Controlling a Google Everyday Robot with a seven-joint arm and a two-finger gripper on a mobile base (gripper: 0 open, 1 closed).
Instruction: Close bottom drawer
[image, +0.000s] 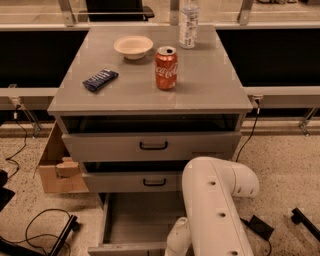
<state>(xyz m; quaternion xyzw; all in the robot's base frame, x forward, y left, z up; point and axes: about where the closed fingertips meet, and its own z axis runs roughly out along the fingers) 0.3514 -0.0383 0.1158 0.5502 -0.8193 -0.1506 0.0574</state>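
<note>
The bottom drawer (135, 225) is cut by the lower edge along its front, so its handle does not show, and its right side is hidden behind the white arm (215, 210). The pincer is out of view: the arm runs off the lower edge at that drawer's front right. Far above the drawer, on the surface (210, 85), the water bottle (189, 22) loses its top to the upper edge, and the print on the dark packet (100, 79) is too small to read.
</note>
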